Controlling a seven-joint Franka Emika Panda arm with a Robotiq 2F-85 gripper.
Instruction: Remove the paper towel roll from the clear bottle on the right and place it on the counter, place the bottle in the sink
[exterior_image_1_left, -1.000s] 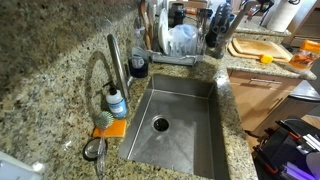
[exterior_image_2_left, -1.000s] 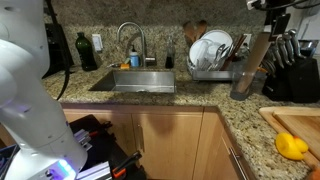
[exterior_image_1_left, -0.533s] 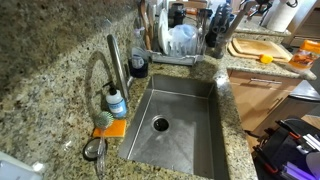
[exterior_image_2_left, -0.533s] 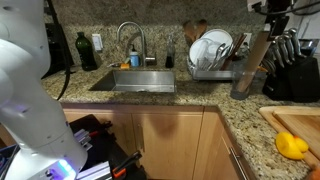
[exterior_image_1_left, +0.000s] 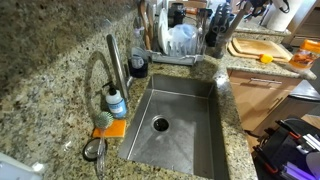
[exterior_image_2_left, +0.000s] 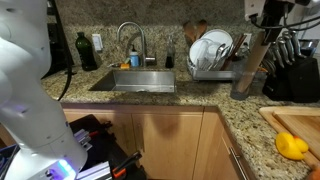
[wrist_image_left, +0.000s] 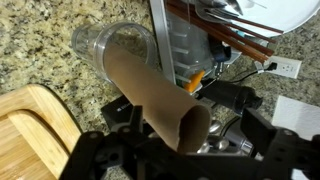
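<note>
Now, paper towel roll (wrist_image_left: 150, 90) in clear bottle (wrist_image_left: 100, 42) — top at gripper (wrist_image_left: 186, 128)

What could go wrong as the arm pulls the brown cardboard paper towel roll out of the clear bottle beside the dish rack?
1. The paper towel roll sits deep and tilted in the clear bottle. The bottle could lift with it or tip over, and it stands near the front edge of the counter.
2. The dish rack and knife block stand close on either side of the gripper, so a sideways swing might strike them.
</note>
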